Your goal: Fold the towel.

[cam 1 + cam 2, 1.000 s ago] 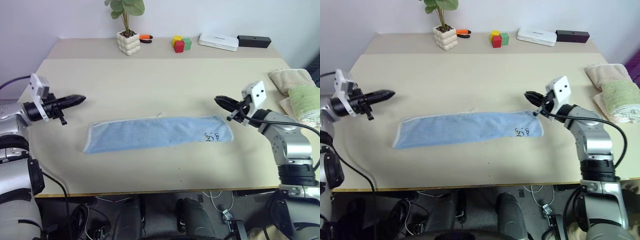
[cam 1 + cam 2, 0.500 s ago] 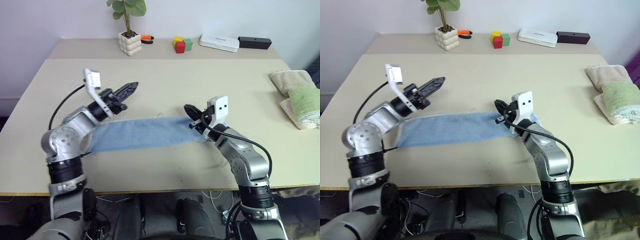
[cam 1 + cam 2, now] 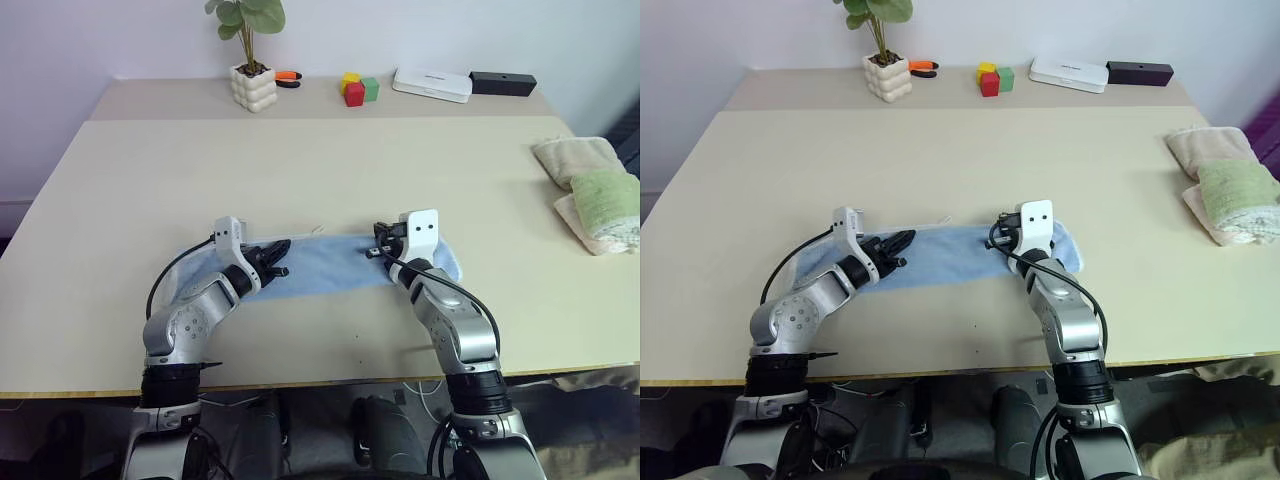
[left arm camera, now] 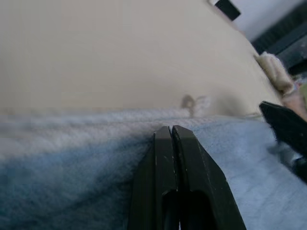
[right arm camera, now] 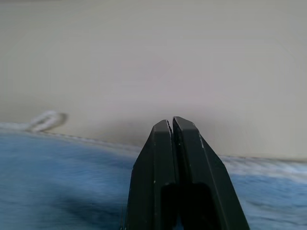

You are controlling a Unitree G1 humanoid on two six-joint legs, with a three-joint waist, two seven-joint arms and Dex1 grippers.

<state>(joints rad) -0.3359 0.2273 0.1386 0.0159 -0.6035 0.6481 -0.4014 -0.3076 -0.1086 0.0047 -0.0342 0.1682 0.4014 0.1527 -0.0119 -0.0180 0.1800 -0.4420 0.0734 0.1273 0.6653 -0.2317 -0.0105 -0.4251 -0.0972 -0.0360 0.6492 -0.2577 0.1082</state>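
1. From my head camera, I am looking at the towel (image 3: 320,265). It is lying flat and stretched out long across the near middle of the table (image 3: 330,160), so both my arms can reach it. I am holding my left gripper (image 3: 283,262) low over the left part of the towel and my right gripper (image 3: 372,250) low over the right part. I think I am getting ready to work on the far edge. Both grippers are pinched tight together with nothing between the fingers.

2. In my left wrist camera, my left gripper's fingers (image 4: 163,158) are pressed together. They are pointing at the whitish far edge of the towel, near its small loop (image 4: 189,101). I cannot tell if the tips are touching the cloth.

3. In my right wrist camera, my right gripper's fingers (image 5: 184,153) are also squeezed together. They are pointing across the blue cloth at the far edge. They are grabbing nothing.

4. A second ago, my arms were spread wide apart, one past each end of the towel. Now both are pulled in close and sitting lower over it. The towel is lying in the same spot. My right arm is now covering the end with the little dark picture.
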